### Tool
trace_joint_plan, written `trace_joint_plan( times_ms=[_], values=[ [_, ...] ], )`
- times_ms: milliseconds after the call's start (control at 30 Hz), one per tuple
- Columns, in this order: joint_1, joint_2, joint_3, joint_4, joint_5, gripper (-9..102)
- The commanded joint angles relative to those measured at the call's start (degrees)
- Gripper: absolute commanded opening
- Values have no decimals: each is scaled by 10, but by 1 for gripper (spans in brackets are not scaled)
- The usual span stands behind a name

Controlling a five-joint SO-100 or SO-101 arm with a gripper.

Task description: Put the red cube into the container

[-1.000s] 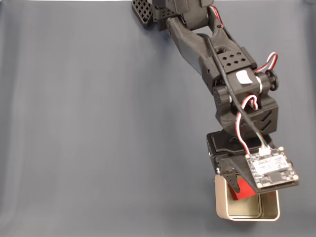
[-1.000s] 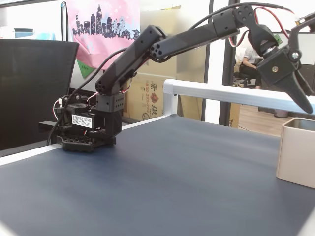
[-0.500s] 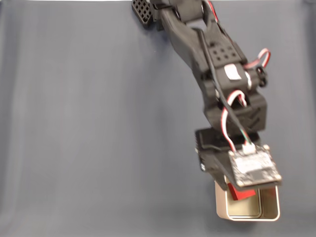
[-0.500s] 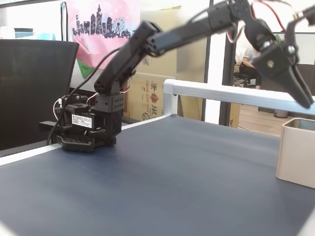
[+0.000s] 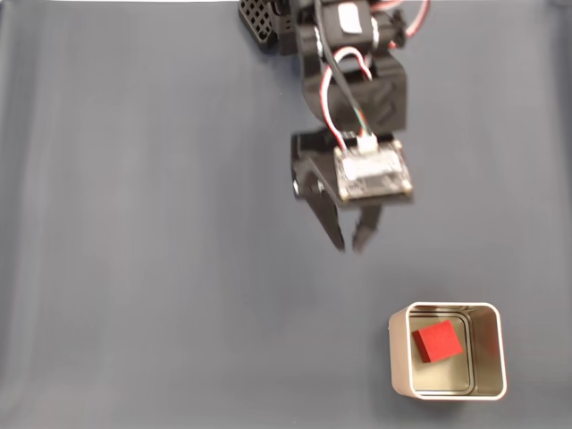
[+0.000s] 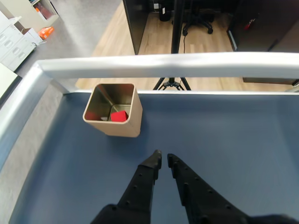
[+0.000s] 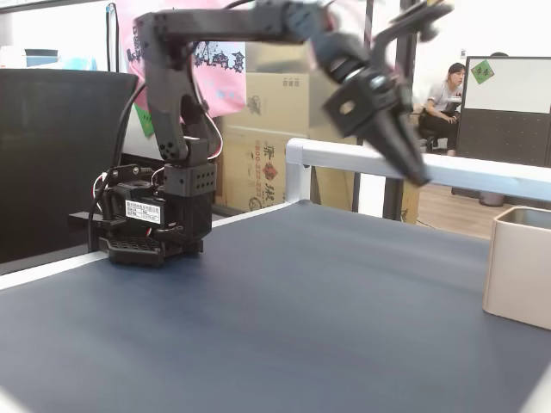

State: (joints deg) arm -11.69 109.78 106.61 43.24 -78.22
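Tool (image 5: 349,245) now away from container (image 5: 493,353)

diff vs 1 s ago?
The hand has pulled back from above the container toward the arm's base and now hangs over bare mat, its fingers nearly closed and holding nothing. The red cube, which was at the fingertips over the tin, now lies loose inside it. The container has not moved.
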Motion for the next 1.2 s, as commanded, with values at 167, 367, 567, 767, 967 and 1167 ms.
trace_joint_plan(
  times_ms=[167,367,567,767,967,1167],
  values=[
    [11,243,294,-79,-18,0],
    [24,432,497,-100,-27,0],
    [58,590,628,-67,-35,0],
    [92,678,698,-11,-31,0],
    [84,734,707,99,-11,0],
    [76,783,707,250,-27,0]
  ],
)
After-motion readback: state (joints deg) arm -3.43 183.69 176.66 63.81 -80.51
